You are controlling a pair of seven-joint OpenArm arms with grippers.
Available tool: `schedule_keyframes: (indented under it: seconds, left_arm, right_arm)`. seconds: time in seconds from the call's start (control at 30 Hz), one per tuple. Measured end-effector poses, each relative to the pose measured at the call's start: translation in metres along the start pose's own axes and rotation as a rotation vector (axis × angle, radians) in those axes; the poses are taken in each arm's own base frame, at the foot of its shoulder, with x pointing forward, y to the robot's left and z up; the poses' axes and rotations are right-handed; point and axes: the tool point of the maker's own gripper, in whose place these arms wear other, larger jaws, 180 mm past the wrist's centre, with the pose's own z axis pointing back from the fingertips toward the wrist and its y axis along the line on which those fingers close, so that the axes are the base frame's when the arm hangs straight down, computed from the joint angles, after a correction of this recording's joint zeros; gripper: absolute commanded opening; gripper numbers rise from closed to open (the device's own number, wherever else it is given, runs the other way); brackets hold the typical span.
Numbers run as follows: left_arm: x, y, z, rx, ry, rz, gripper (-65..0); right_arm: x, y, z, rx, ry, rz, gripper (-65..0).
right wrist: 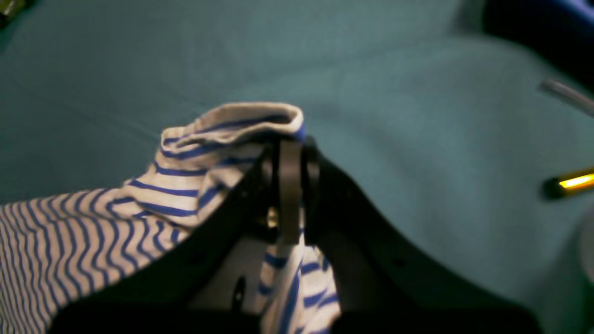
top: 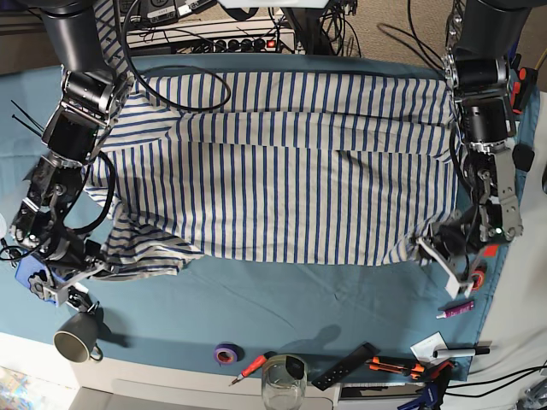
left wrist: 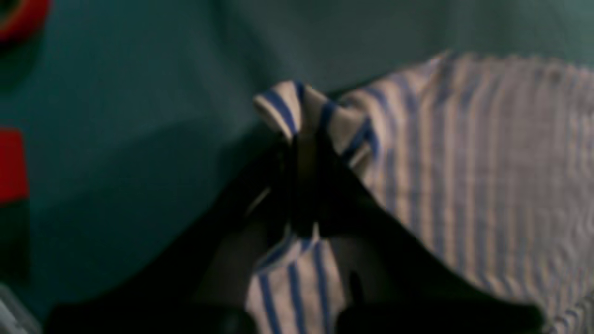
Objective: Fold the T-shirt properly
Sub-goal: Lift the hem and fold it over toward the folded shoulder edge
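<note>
Left gripper: jaws closed down on striped fabric; a pinched fold stuck out past the fingertips.
Right gripper: jaws closed too, gripping a bunched part of the shirt, with a fabric loop poking out beyond the tips.
T-shirt: spread wide across the teal table cloth, between and under both arms, blue stripes showing. Body mostly flat in the middle; crumpled at the right gripper's end.
Shirt edge, base view: the lower edge ran between the two grippers, each one at an end of it.
Upper part, base view: a long fold line crossed the shirt below the far strip.
Tape rolls: purple one on the cloth near the front edge; red one beside the left gripper.
Glass jar: front edge, middle, just beside a red-handled screwdriver.
Black marker-like item: lay at a slant, right of the jar in the base view.
Purple marker: on the cloth, near the left gripper.
Metal cup: front corner on the right arm's side, apart from the shirt.
</note>
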Motion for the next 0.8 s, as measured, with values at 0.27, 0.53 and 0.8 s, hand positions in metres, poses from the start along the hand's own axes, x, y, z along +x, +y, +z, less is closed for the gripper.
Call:
schedule_keyframes:
  seconds: [0.27, 0.53, 0.8]
  left_arm:
    - [0.032, -0.021, 0.039, -0.055, -0.059, -0.039, -65.0]
    - [0.019, 0.009, 0.061, -0.064, -0.065, 0.008, -65.0]
    - [-0.004, 0.019, 0.073, -0.124, -0.046, 0.047, -65.0]
  right_arm:
    - [-0.009, 0.016, 0.006, 0.097, 0.059, 0.001, -65.0]
    - [-0.005, 0.005, 0.02, 0.139, 0.077, 0.02, -65.0]
    - [-0.024, 0.007, 0.042, 0.216, 0.064, 0.128, -65.0]
